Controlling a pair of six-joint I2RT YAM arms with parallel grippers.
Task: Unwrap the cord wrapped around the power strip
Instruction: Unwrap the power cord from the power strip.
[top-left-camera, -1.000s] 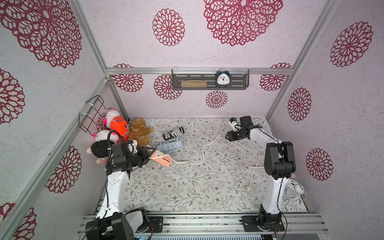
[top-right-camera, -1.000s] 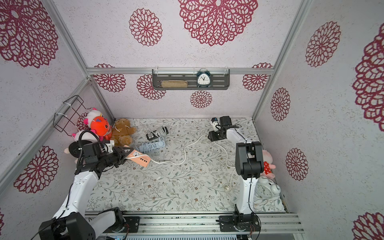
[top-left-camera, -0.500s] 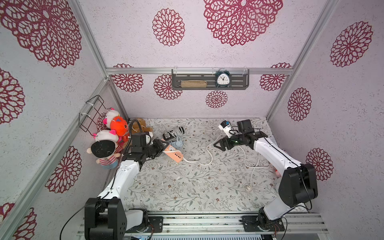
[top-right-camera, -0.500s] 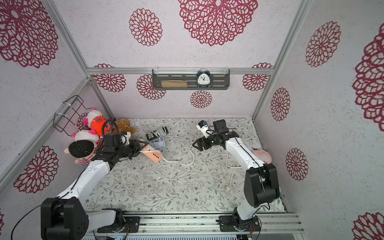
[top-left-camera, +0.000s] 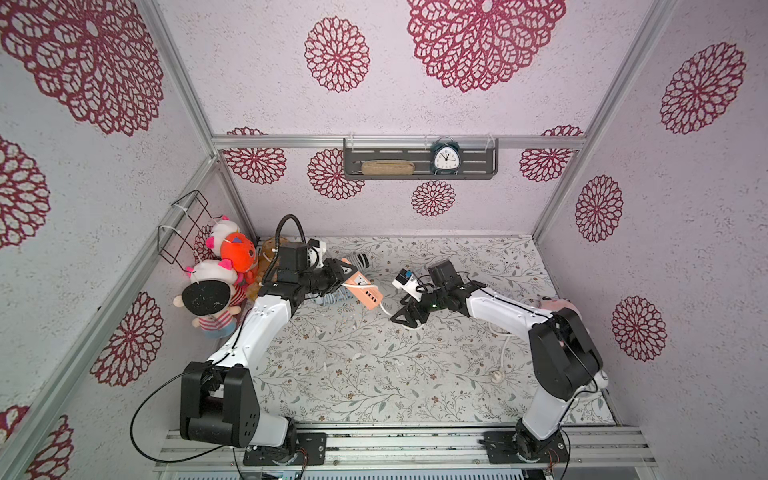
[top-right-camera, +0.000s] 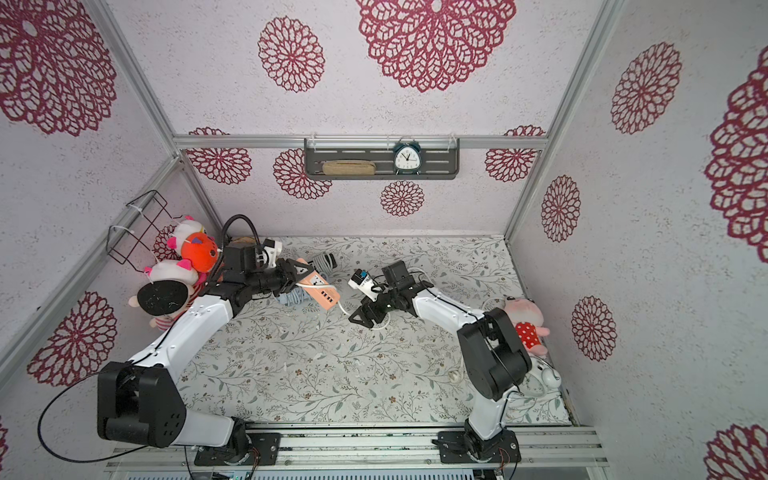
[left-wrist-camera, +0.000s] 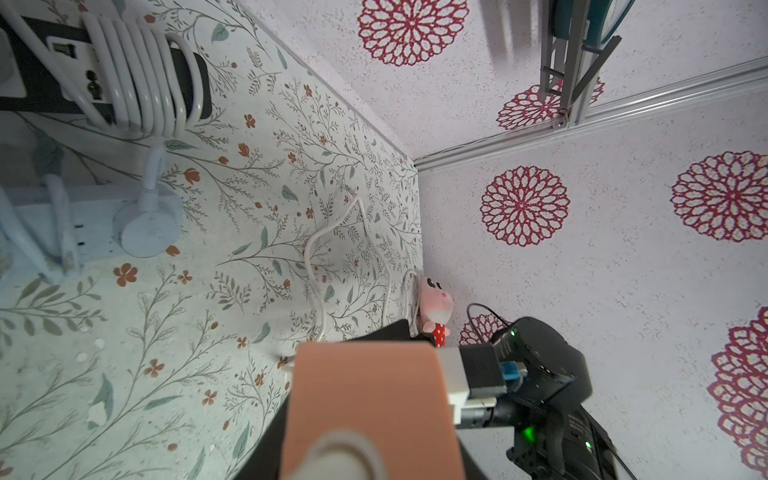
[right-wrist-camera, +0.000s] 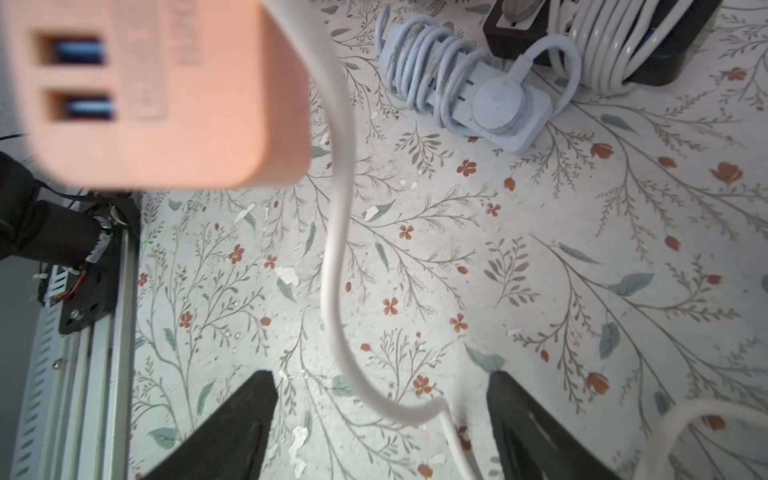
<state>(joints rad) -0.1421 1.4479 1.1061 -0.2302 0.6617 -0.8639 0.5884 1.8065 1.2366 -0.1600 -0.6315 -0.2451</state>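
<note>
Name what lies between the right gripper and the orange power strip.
Only the white cord, sagging from the orange power strip toward the open right gripper; the right wrist view shows it.

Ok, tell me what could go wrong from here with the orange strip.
1. The left gripper pinches the strip by one end only; a tug on the cord could twist it loose.
2. The open right gripper straddles the cord low over the table; closing may miss it.
3. The cord seems to run under the right arm to the plug; it might snag.
</note>
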